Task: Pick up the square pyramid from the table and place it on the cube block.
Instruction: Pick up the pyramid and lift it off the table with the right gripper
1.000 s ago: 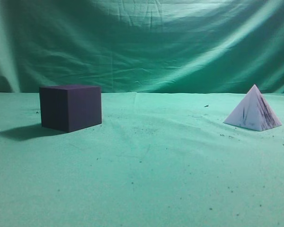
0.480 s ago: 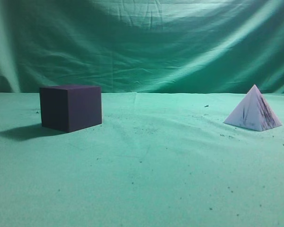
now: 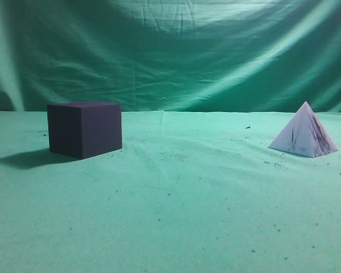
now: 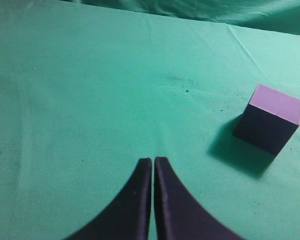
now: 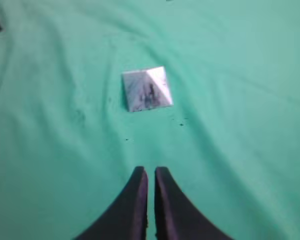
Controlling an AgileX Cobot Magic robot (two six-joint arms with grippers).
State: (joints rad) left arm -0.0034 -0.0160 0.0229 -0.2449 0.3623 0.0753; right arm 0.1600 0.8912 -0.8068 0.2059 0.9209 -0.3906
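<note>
Nothing is yet done: the pyramid (image 3: 304,132) sits on the surface (image 3: 176,216), well apart from the cube (image 3: 84,128), and both arms' jaws are clenched on nothing.

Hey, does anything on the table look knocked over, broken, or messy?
Nothing is toppled or broken. The square pyramid sits flat on its base and the cube block stands squarely. Only oddities: dark smudgy streaks on the pyramid's faces and small dark crumbs on the table.
</note>
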